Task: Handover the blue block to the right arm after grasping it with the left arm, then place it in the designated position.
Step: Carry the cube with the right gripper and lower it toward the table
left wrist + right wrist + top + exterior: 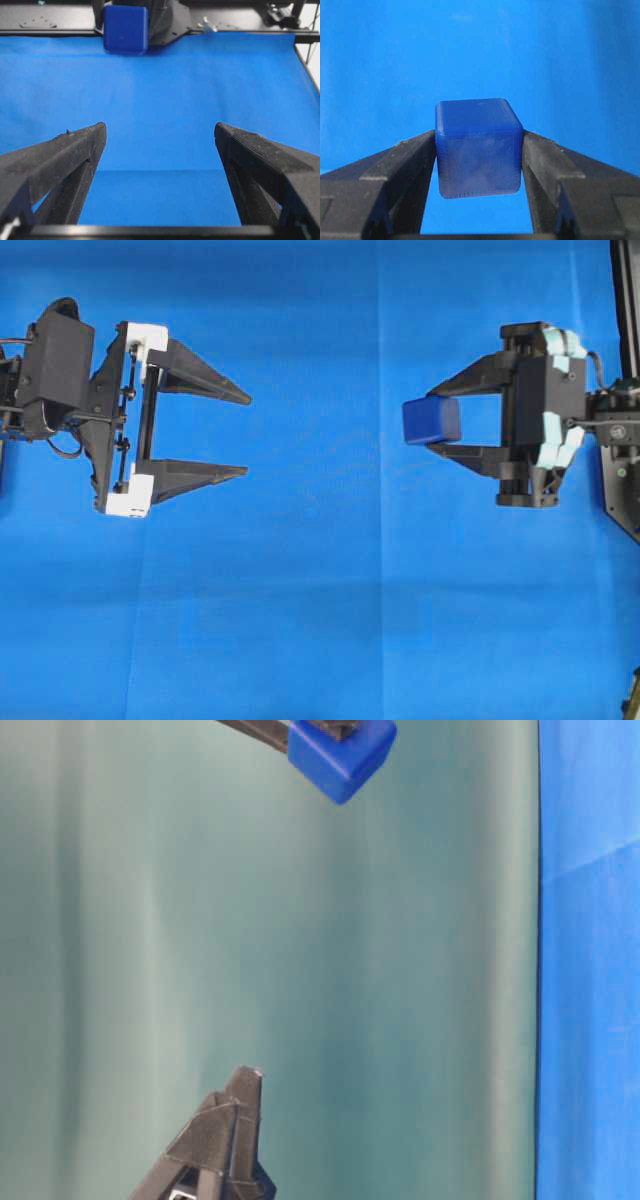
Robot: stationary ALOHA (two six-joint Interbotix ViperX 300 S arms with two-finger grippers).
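A: What is at the left edge of the surface (300, 640)?
B: The left arm (55, 365). Its gripper (246, 435) is spread wide, with nothing between the fingers.
A: And toward the right edge?
B: The right arm (560, 410). Its gripper (420, 425) pinches the blue block (432, 421) at the fingertips, well apart from the left gripper and above the blue cloth (320, 330).
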